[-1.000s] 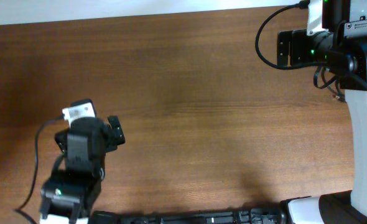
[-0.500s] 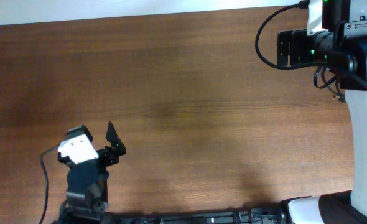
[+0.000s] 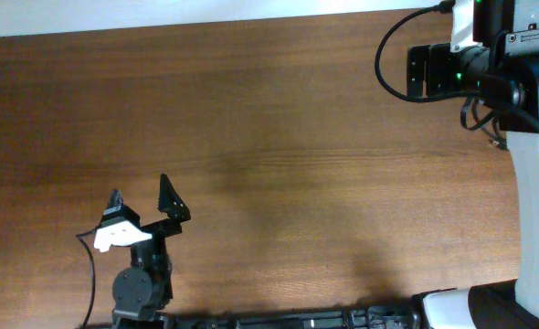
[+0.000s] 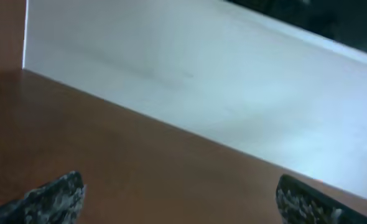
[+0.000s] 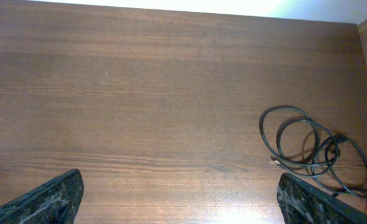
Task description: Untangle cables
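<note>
Thin dark cable [image 5: 313, 147], coiled in several overlapping loops with strands crossing on the right-hand side, lying flat on brown wooden table [image 5: 140, 93] at right edge of right wrist view, lower half; partly glimpsed in overhead view beneath right arm at upper right. Left gripper [image 3: 142, 205], lower left of overhead view, jaws spread wide, nothing held. Right gripper [image 5: 183, 199], fingertips at the two lower corners of its wrist view, wide apart, nothing held, well apart from cable
</note>
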Available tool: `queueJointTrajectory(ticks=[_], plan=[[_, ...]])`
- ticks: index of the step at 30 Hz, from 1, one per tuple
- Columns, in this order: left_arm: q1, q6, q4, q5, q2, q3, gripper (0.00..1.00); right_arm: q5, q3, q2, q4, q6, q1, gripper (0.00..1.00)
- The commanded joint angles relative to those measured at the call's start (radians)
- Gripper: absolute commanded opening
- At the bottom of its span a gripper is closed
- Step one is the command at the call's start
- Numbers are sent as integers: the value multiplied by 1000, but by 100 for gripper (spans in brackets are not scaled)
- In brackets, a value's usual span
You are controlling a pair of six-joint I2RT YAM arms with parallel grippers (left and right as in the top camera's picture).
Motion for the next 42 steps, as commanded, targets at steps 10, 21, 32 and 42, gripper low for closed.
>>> queueJointTrajectory(ticks=[10, 21, 32, 42], plan=[[23, -2, -14, 0, -209, -32, 99, 19, -3, 3, 0, -3, 5, 99], [181, 17, -309, 34, -212, -32, 99, 19, -3, 3, 0, -3, 5, 99], [274, 171, -248, 280, -212, -32, 99, 19, -3, 3, 0, -3, 5, 99], [272, 297, -332, 458, -212, -32, 99, 19, -3, 3, 0, -3, 5, 99]])
